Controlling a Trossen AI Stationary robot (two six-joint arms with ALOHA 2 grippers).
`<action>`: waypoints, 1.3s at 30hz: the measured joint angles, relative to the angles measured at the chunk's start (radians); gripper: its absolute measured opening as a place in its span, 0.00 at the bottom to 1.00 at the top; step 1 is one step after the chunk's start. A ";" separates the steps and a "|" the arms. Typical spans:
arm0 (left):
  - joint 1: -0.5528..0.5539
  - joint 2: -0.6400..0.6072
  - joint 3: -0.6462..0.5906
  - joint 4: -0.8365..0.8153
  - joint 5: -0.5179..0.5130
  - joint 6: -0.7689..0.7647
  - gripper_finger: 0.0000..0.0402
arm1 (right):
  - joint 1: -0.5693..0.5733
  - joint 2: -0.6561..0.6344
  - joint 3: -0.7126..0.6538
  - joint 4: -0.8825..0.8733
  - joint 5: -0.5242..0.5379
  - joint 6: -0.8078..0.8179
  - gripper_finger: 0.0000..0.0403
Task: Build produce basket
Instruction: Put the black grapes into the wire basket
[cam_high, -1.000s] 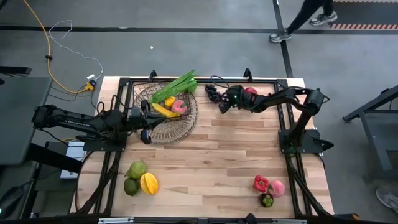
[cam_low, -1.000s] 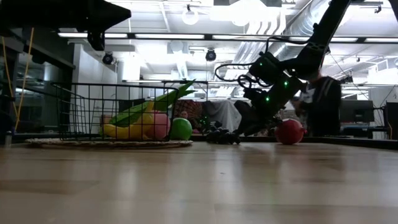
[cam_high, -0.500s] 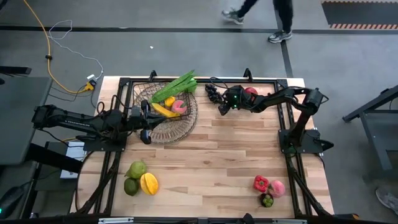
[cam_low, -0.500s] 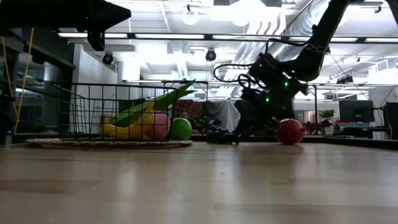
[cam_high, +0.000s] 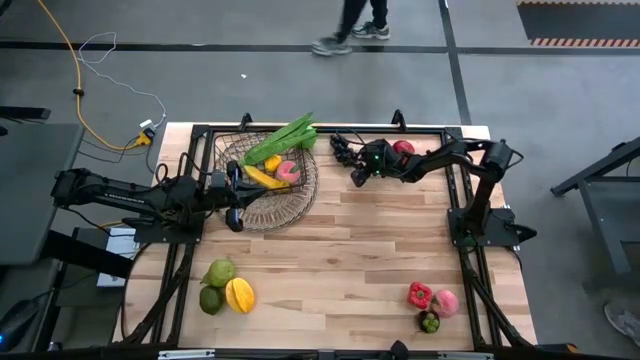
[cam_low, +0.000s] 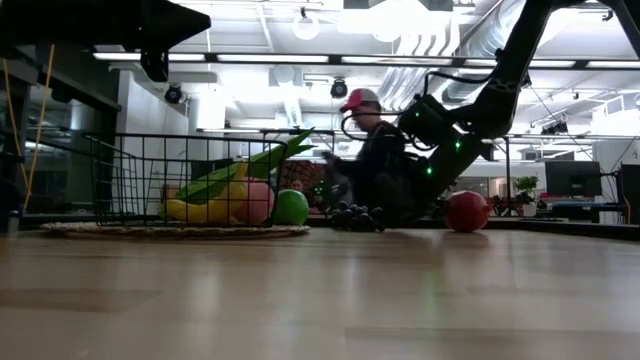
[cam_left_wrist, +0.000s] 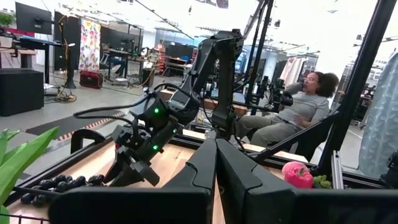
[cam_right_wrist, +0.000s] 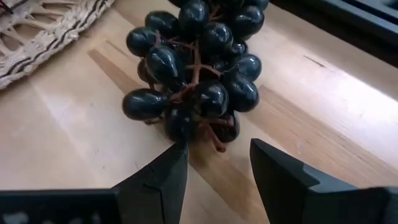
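High view: basket (cam_high: 268, 180) upper left of worktop (cam_high: 340, 260); right gripper (cam_high: 355, 172) beside dark grapes (cam_high: 342, 150), upper centre. Right wrist view: jaws partly open, grapes just ahead, not gripped. Left wrist view: left gripper (cam_left_wrist: 216, 163) closed, empty.

Dark wire basket (cam_high: 268, 180) far-left with leafy stalks, perhaps banana; dark grapes (cam_right_wrist: 199, 74) just beside.

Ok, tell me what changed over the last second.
The right hand edged slightly toward the dark grapes, fingers open with the bunch just ahead, not gripped. A person walked leftward past the table's far side. The left hand stayed shut at the basket; the fruit did not move.
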 joint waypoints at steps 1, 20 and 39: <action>0.000 0.000 0.000 0.000 0.000 0.000 0.00 | 0.000 0.001 0.000 0.010 0.001 0.000 0.41; 0.000 0.000 0.000 0.000 0.000 0.007 0.00 | 0.003 0.002 0.000 0.051 -0.014 0.007 0.05; 0.000 0.000 0.000 0.001 0.000 0.019 0.00 | 0.073 -0.203 -0.020 -0.052 -0.030 -0.018 0.00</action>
